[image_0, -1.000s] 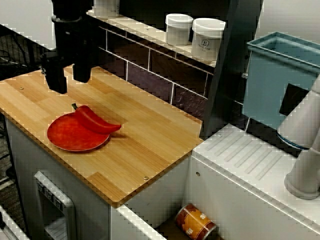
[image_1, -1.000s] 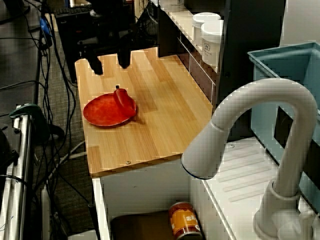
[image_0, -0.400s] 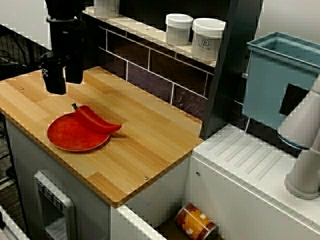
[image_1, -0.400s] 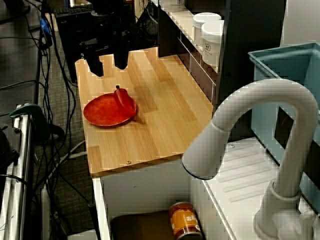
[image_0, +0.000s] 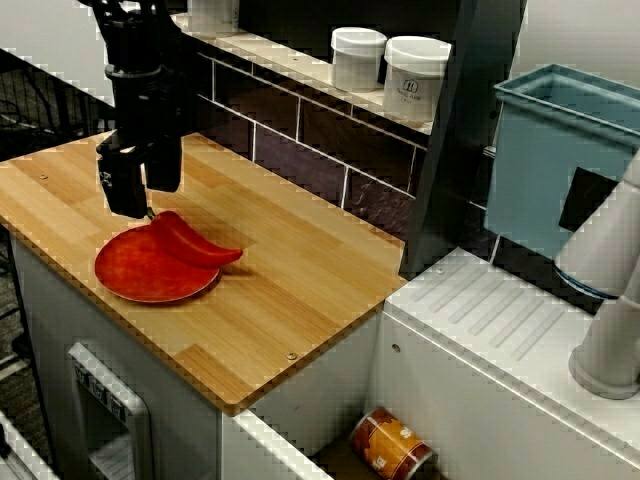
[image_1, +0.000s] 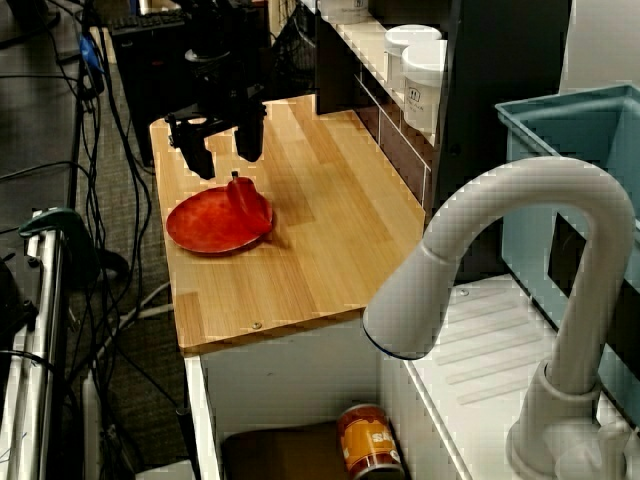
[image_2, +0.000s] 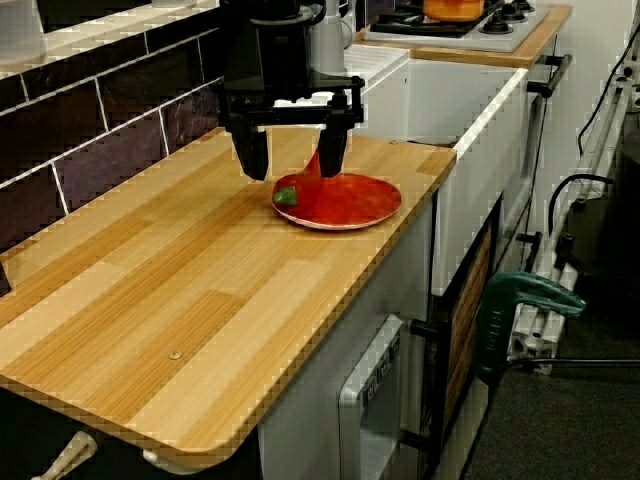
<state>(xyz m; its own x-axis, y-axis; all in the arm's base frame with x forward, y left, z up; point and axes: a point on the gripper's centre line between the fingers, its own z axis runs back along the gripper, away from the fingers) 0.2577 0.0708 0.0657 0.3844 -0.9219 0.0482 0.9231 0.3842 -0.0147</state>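
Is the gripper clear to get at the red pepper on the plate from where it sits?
Probably yes: the gripper hangs open over the stem end of the pepper, with nothing between them.

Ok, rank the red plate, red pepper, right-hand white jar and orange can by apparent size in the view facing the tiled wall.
1. red plate
2. white jar, though it stands farther back
3. orange can and red pepper: too close to rank

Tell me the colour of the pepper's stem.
The stem is green, clearest in the view from the side.
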